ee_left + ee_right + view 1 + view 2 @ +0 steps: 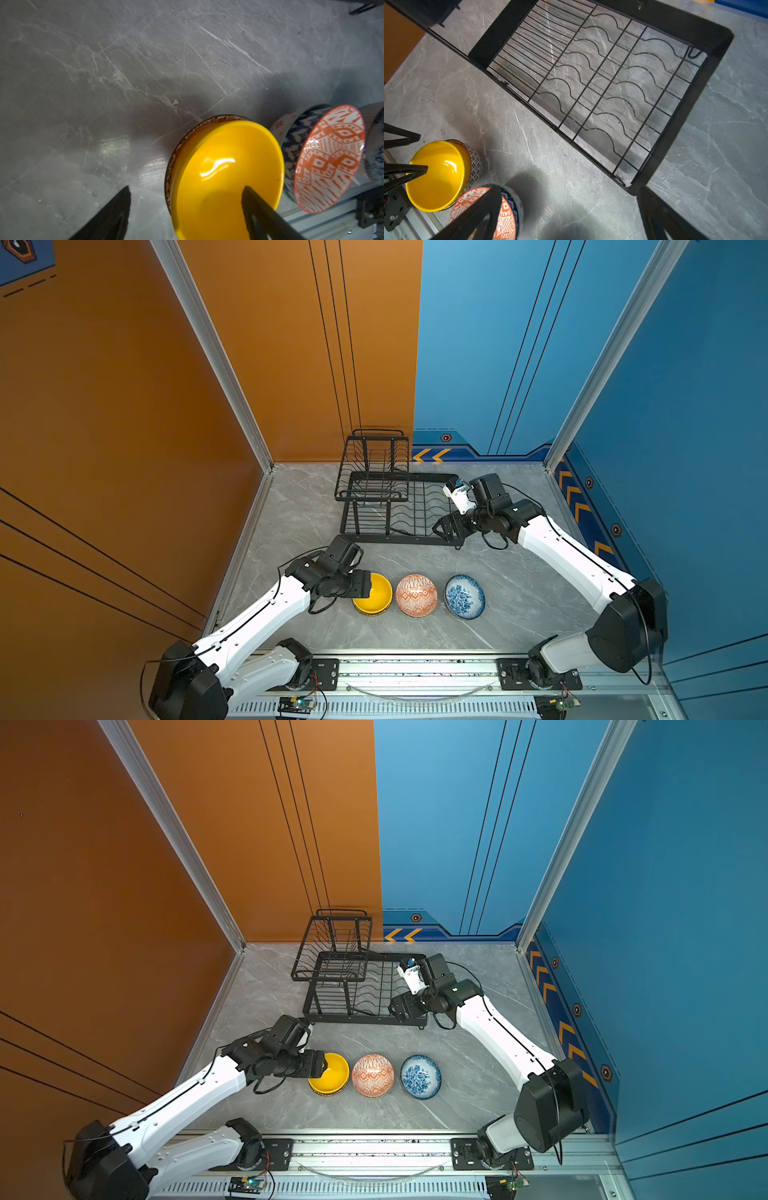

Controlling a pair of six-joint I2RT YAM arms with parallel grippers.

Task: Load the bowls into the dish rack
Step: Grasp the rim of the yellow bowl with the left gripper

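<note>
the left gripper (186, 188) is straddling the yellow bowl (380, 591) at its left rim, fingers apart, one inside, seemingly readying a pinch. the orange-white bowl (416, 595) and blue-white bowl (464, 596) are sitting to its right, near. the right gripper (444, 528) is hovering wide open, empty, over the far dish rack (386, 537).

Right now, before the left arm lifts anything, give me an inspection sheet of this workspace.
Surface: grey marbled tabletop.
Job's things: yellow bowl, orange-white bowl and blue floral bowl in a row near the front; the first two nest in patterned bowls; dish rack holds none.
Clutter: nothing seen.
Hands: left hand open, straddling the yellow bowl's rim; right hand open, empty, over the rack's corner.
Cables: black loops at both wrists.
Surroundings: orange wall, blue wall.
</note>
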